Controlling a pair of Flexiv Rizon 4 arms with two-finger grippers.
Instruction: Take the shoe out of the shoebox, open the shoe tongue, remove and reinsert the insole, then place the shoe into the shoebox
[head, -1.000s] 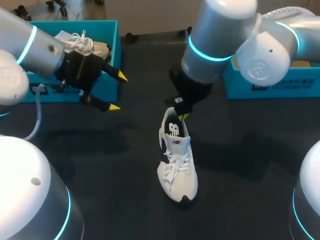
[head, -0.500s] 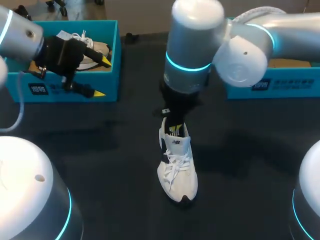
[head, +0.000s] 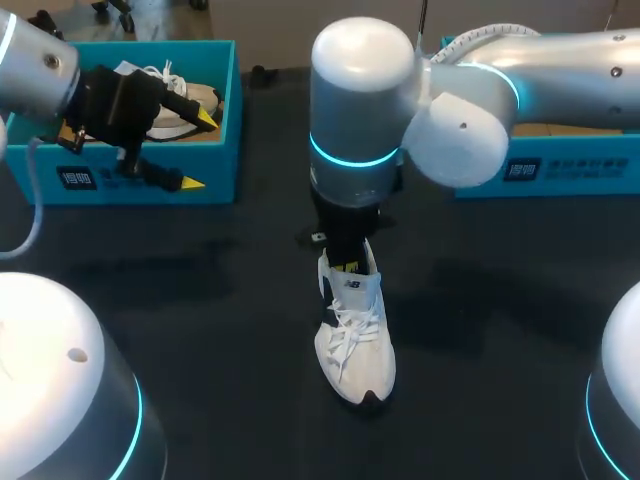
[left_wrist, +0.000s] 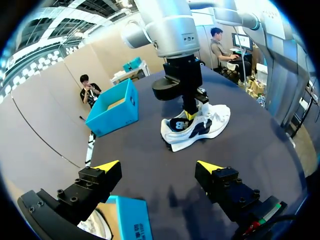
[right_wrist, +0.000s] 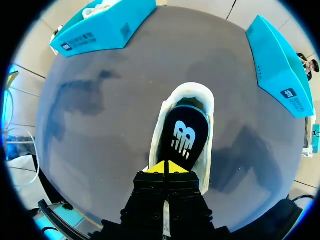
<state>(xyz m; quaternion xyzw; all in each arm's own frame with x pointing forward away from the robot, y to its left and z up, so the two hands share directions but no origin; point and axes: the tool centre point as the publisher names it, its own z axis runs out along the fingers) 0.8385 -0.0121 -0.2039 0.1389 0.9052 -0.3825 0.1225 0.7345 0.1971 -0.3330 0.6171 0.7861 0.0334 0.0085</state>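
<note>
A white shoe (head: 356, 340) lies on the dark table, toe towards me, and shows side-on in the left wrist view as the shoe (left_wrist: 210, 122). Its black insole (right_wrist: 183, 136) lies inside the white collar. My right gripper (head: 346, 266) points down into the shoe's opening, shut, with its yellow tips (right_wrist: 165, 167) together over the insole's tongue end; nothing shows between them. My left gripper (head: 198, 150) hangs open and empty in front of the left blue shoebox (head: 215, 170), well apart from the shoe. Its tips (left_wrist: 107, 165) stand wide.
The left shoebox holds another white shoe (head: 175, 92). A second blue shoebox (head: 560, 168) stands at the back right, also seen as the box (left_wrist: 115, 107) and the box (right_wrist: 279, 67). My right arm's bulky joints (head: 360, 100) hang over the table's middle.
My right arm has swung left over the shoe and its shut gripper has come down into the opening. My left gripper has drawn back left towards the left shoebox.
</note>
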